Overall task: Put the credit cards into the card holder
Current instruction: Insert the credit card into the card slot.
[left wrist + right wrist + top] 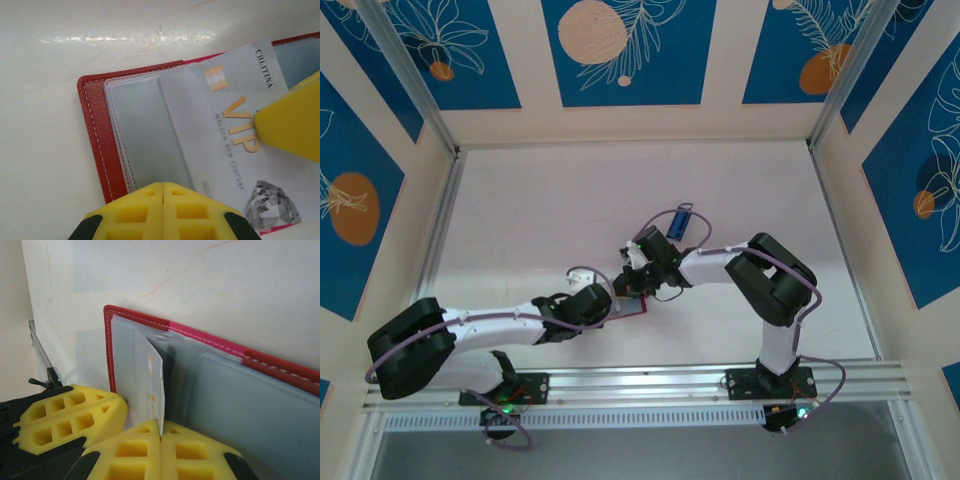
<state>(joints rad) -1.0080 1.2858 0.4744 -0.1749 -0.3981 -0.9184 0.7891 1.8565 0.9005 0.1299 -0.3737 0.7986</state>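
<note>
Near the middle of the table (520,200), somewhat toward its near edge, the red wallet (97,145) lay open with its clear pockets (140,135) facing up. The right gripper (160,440) was closed tight on one edge of a silver card (210,145). The card's opposite edge was down among the pocket leaves, though whether it had entered a slot could not be told. The left gripper (162,205) was fully closed with nothing between its fingers. Its tips sat at the wallet's near side and seemed to pin it down.

Doing this well probably meant laying the card low, nearly flat to the pocket, and pushing along the slot's line, not across it, while the left tips stopped the wallet sliding. A steep angle risked buckling the leaf. What looked like a blue card (681,222) lay just beyond, toward the far edge.
</note>
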